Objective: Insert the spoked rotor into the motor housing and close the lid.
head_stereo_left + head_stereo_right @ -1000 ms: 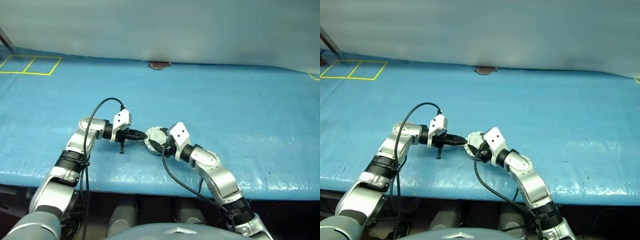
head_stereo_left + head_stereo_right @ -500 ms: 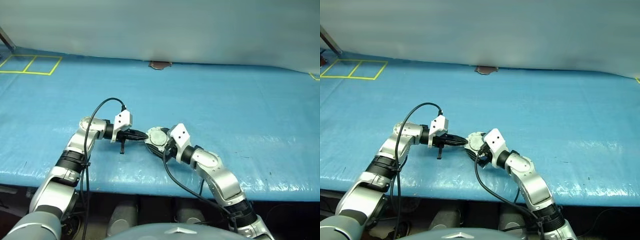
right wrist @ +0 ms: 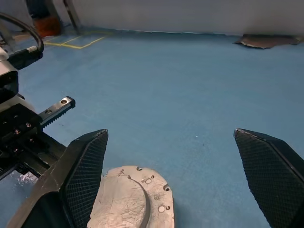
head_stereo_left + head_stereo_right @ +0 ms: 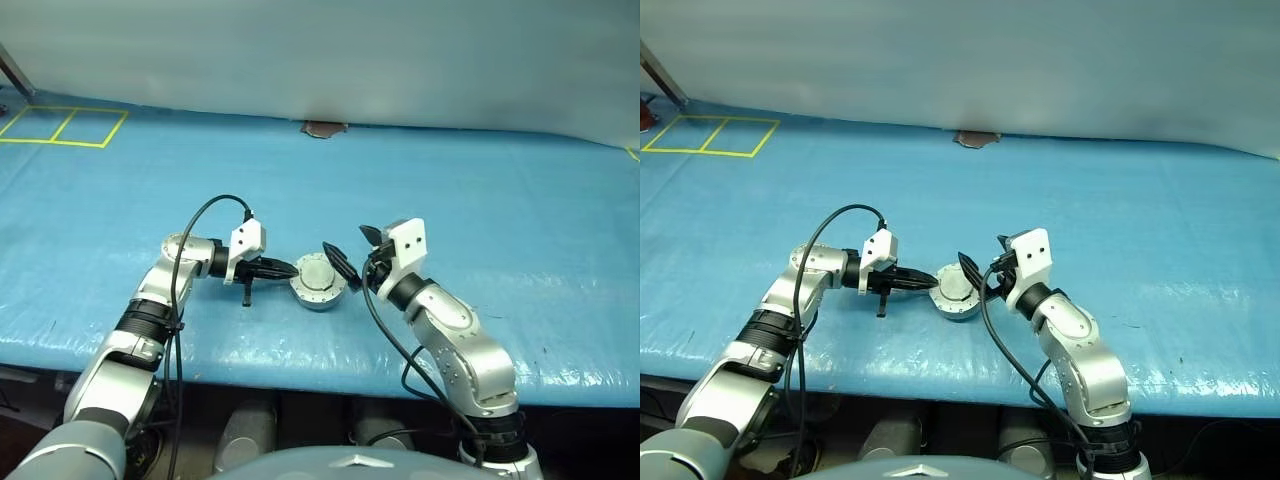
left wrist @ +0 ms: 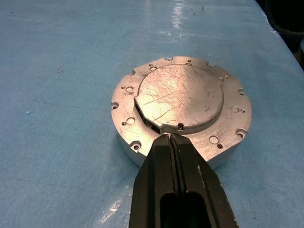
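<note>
The motor housing (image 5: 142, 137) is a round silver cup resting on the blue table. Its lid (image 5: 183, 97), plain scratched grey face up, lies flat on top of it. The spoked rotor is hidden. My left gripper (image 4: 291, 270) is shut, and its joined fingertips (image 5: 170, 142) meet the housing's rim on its left side. Above and just right of the housing (image 4: 318, 283) hangs my right gripper (image 4: 352, 256), open wide with nothing between its fingers (image 3: 85, 175). The lid (image 3: 124, 205) shows low down beside that finger.
Yellow tape squares (image 4: 62, 128) mark the table's far left corner. A brown patch (image 4: 322, 128) lies at the back edge. A black cable (image 4: 200, 215) loops over my left arm. The table's front edge runs just below both arms.
My right gripper has opened wide and risen up and to the right, off the housing. The lid now shows uncovered, flat on the housing. The left gripper has stayed put.
</note>
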